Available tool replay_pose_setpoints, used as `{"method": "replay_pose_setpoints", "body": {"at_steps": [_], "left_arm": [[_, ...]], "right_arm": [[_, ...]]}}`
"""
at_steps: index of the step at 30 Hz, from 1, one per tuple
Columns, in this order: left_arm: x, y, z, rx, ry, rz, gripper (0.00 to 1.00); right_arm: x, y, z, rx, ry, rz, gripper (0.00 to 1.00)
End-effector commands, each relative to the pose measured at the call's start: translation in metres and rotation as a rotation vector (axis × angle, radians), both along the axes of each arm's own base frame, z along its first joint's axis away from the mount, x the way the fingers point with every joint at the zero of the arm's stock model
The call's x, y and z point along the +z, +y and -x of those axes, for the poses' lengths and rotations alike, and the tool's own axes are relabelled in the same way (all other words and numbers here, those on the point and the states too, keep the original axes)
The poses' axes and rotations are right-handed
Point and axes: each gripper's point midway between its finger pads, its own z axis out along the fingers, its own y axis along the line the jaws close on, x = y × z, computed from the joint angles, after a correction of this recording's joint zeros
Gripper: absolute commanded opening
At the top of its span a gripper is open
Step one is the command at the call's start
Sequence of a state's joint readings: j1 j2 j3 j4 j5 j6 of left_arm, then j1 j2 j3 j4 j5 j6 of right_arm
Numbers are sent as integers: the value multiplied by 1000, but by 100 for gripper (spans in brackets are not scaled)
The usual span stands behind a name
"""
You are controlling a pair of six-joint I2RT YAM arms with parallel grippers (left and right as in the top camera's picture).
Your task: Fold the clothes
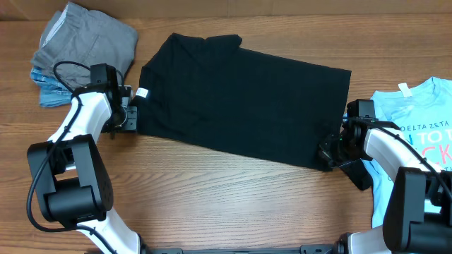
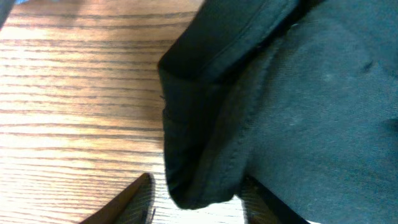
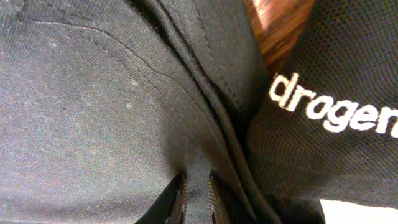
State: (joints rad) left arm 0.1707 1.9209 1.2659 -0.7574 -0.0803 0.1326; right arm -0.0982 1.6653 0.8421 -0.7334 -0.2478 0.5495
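**Right gripper clamped on plain black short-sleeved T-shirt; left gripper parted**

Closest to the right wrist camera, the two dark fingertips stood almost together with a thin ridge of the shirt's black cloth nipped between them, so that tool had hold of the garment. Just right of that fold lay a black coarse-weave fabric with white lettering; which garment it belonged to could not be told.

At the left wrist camera the fingers stood well apart. A rolled, stitched edge of the shirt lay between them, and bare wood showed between the cloth and the left finger, so nothing was gripped there.

From overhead, the shirt lay spread across the middle of the brown wood-grain table, slanting from upper left to lower right. Its small white neck tag sat at the left end, just beside the left tool. The right tool was at the shirt's lower right corner.

A crumpled grey cloth garment rested at the table's top left on a light-blue denim-like piece. A light-blue printed tee lay at the right edge, partly under the right arm.
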Motion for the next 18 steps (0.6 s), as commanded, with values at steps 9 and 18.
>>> {"method": "replay_pose_setpoints", "body": {"at_steps": [9,18], "left_arm": [[46,33,13,257,44,59,81],[150,27,25,313,-81,88,92]], "right_arm": [[18,-1,4,61,-6,21,27],[117,12,-24,98,-316,-29,49]]}}
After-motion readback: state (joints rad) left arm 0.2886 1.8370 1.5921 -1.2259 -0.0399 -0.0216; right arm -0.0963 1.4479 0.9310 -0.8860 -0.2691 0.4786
